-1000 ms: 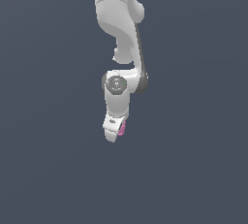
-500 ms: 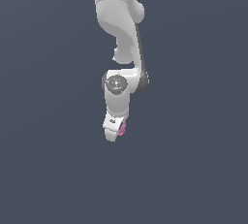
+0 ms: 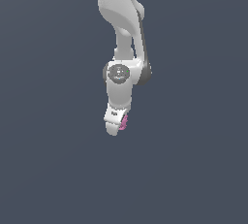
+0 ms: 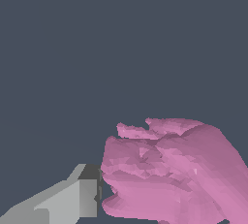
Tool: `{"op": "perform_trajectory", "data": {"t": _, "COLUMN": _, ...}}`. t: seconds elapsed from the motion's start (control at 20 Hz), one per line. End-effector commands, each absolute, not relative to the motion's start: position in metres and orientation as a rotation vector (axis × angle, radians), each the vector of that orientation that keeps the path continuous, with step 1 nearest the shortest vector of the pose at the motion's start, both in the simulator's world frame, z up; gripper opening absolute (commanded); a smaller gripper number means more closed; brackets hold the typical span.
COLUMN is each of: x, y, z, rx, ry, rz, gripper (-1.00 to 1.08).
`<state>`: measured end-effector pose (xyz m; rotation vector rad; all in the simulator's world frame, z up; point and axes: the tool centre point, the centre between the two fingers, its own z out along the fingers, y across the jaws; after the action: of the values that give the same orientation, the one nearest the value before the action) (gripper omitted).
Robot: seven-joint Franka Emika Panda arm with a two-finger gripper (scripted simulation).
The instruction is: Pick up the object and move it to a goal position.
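Observation:
The white arm hangs down the middle of the exterior view and ends in my gripper (image 3: 116,127). A sliver of the pink-magenta object (image 3: 124,122) peeks out at the gripper's side, mostly hidden by the white fingers. In the wrist view the object (image 4: 174,172) is a large bumpy pink mass, pressed against one grey fingertip (image 4: 80,196). The other finger is hidden behind the lump. The gripper is shut on the object, held off the dark ground.
A plain dark grey-blue background fills both views. No other objects, edges or markers show.
The gripper with the pink object has risen slightly and drifted a little toward the exterior view's right. The hold is unchanged.

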<state>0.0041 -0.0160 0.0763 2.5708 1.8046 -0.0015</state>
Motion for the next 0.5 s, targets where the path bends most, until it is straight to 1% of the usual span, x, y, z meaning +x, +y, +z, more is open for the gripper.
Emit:
{"op": "perform_trajectory", "data": {"t": 0.0, "x": -0.001, "y": -0.013, "z": 0.092, "rx": 2.569, "ry": 1.804, "rz": -0.001, "gripper": -1.00}}
{"op": "perform_trajectory", "data": {"t": 0.45, "x": -0.029, "y": 0.005, "z": 0.171, "rx": 2.568, "ry": 1.805, "rz": -0.003, "gripper": -1.00}}
